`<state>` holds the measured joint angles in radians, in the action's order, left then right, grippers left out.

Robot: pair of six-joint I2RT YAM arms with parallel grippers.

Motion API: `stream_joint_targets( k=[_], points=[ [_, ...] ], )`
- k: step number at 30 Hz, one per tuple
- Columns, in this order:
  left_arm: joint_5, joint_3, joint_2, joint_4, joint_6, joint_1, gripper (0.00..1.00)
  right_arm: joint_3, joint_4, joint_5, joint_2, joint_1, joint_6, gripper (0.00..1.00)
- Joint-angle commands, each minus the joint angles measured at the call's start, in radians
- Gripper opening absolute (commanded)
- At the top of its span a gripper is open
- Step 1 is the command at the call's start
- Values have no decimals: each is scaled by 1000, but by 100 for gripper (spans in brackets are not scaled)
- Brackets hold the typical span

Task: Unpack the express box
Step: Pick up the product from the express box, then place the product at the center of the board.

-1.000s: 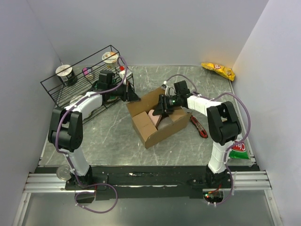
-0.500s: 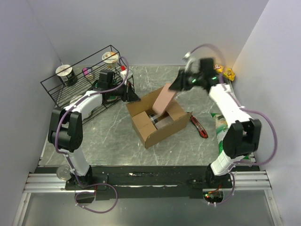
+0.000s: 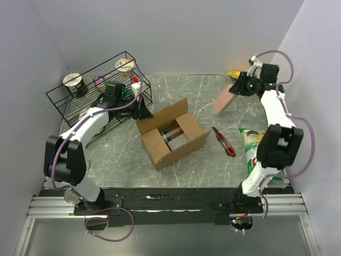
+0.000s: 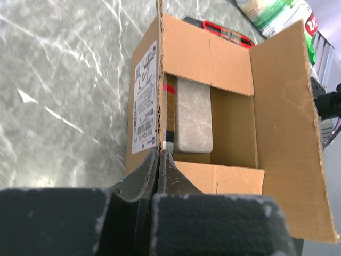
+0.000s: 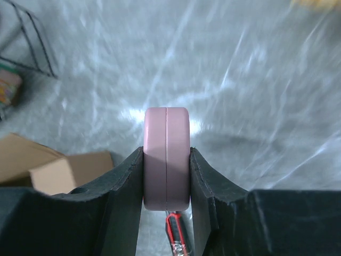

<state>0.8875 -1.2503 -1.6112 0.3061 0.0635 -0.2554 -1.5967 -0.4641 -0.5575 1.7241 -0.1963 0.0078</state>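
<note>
The express box stands open in the middle of the table, flaps spread. A grey block and a narrow banded item lie side by side inside it. My left gripper is at the box's back-left corner. In the left wrist view this gripper is shut on the top edge of the box wall that bears the label. My right gripper is over the far right of the table, shut on a flat pink case that hangs tilted above the surface. The pink case sits edge-on between the pads.
A black wire rack with cups and small items stands at the far left. A red utility knife lies right of the box, with a green snack bag beyond it. A yellow bag lies at the far right corner.
My right gripper closed on the pink case inside the box, lifted it out and carried it to the far right. The box slid slightly left and turned with my left gripper.
</note>
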Motion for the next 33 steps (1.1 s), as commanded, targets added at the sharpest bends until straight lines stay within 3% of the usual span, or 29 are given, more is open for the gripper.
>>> stream_joint_targets(
  k=[1, 4, 8, 15, 18, 20, 21, 24, 25, 27, 33],
  points=[
    [-8, 78, 92, -74, -123, 4, 1, 11, 2, -53, 75, 15, 14, 11],
    [-28, 133, 109, -119, -210, 4, 1, 11, -28, -19, 124, 3, 1, 25],
    [-36, 193, 128, -191, -315, 7, 1, -2, -34, 76, 140, -15, -67, 64],
    [-36, 204, 119, -283, -376, 8, 1, -172, -67, 215, 83, 33, -212, 94],
    [-39, 193, 112, -298, -412, 7, 1, -151, -85, 193, 16, 183, -264, 92],
    [-32, 190, 109, -340, -432, 7, 1, -59, -47, 127, -58, 273, -262, 85],
    [-33, 190, 109, -346, -438, 7, 1, -24, 0, 84, -79, 373, -258, 82],
    [-29, 193, 114, -364, -453, 7, 1, 56, 15, 16, -107, 545, -302, 64],
    [-28, 195, 119, -366, -456, 7, 1, 61, -7, -20, -94, 584, -321, 51],
    [-32, 195, 123, -357, -447, 8, 1, 124, -45, -25, -100, 641, -411, 44],
    [-21, 216, 155, -369, -429, 7, 1, 553, 27, 14, -348, 747, -598, 46]
  ],
)
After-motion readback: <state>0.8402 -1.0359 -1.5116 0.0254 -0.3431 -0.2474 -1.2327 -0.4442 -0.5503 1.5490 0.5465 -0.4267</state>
